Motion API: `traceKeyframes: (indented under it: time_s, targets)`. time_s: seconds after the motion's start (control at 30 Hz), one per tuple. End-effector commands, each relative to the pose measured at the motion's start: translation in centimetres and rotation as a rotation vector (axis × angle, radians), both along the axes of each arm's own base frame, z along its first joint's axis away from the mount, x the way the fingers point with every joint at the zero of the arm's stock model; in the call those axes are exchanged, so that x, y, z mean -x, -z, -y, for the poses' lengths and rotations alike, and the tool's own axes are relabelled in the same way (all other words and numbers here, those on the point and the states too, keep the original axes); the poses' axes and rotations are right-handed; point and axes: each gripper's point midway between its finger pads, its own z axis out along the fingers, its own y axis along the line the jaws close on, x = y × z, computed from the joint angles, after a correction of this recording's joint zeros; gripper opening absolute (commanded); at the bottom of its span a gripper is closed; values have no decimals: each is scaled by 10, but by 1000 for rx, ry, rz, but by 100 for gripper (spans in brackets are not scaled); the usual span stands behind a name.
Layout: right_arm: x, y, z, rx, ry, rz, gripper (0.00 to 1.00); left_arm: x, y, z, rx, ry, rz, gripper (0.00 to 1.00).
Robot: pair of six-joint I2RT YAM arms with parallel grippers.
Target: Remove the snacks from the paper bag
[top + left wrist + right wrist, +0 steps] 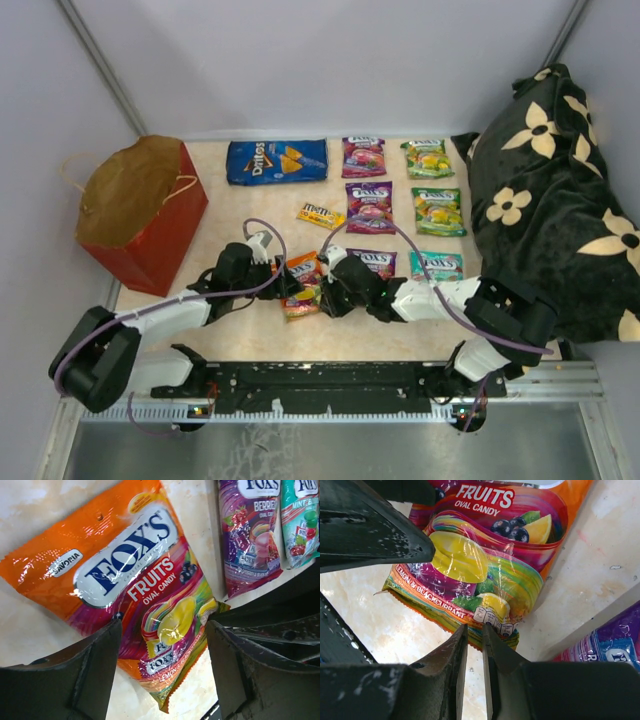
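- The orange candy packet [115, 565] lay flat on the table [240, 335], directly beneath the left gripper [164, 626] and at the tips of the right gripper [474, 626].
- The left gripper stood wide open and held nothing, with its fingers spread to either side above the packet's lower half.
- The right gripper was almost closed, with only a thin slit between its fingers. Its tips sat at the packet's bottom hem, and whether they pinched that hem could not be told.
- Just beyond the right gripper lay a purple packet [247, 535], with a teal packet [300, 520] beside it.
- Farther out from both grippers lay a small yellow packet [320, 213], more purple packets [363, 157], green packets [427, 158] and a blue chip bag [277, 160], all flat on the table.
- The red paper bag [140, 215] stood well off to the left of the left gripper, with its brown inside showing.
- A black flowered cloth [550, 230] was heaped well off to the right of the right gripper.
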Motion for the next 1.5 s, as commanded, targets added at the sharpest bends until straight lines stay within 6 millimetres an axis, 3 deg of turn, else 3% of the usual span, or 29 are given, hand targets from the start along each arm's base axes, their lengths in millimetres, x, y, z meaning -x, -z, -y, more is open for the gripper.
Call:
traceKeyframes:
  time_s: [0.0,0.23,0.43,0.53,0.63,0.8,0.9,0.97,1.07,1.17,1.47]
  targets:
    - [-3,0,3,-23,36,6,19,0,6,9,58,-4,-11,75]
    - [17,16,28,-23,70,-47,19,-6,44,-11,-88,-67,-39,75]
    - [26,24,34,-20,62,-76,20,-11,56,-20,-166,-86,-42,75]
    - [20,15,28,-17,45,-46,21,-20,46,-20,-186,-86,-12,75]
    - [8,-10,12,-44,17,0,26,-31,26,-19,-206,-78,41,79]
    - [-13,-66,-11,-95,-18,108,57,-35,-30,-15,-188,-14,185,89]
    - [-26,-82,-12,-74,5,148,72,-31,-35,-27,-233,-41,175,93]
    - [-33,-78,-8,-30,31,157,74,-25,-26,-26,-225,-45,117,98]
    - [-36,-61,-3,23,54,139,65,-13,-7,-26,-229,-63,16,100]
    - [-35,-45,1,38,81,113,53,-3,12,-28,-240,-80,-35,94]
    - [-34,-10,0,44,120,66,37,-6,39,-27,-290,-92,-59,83]
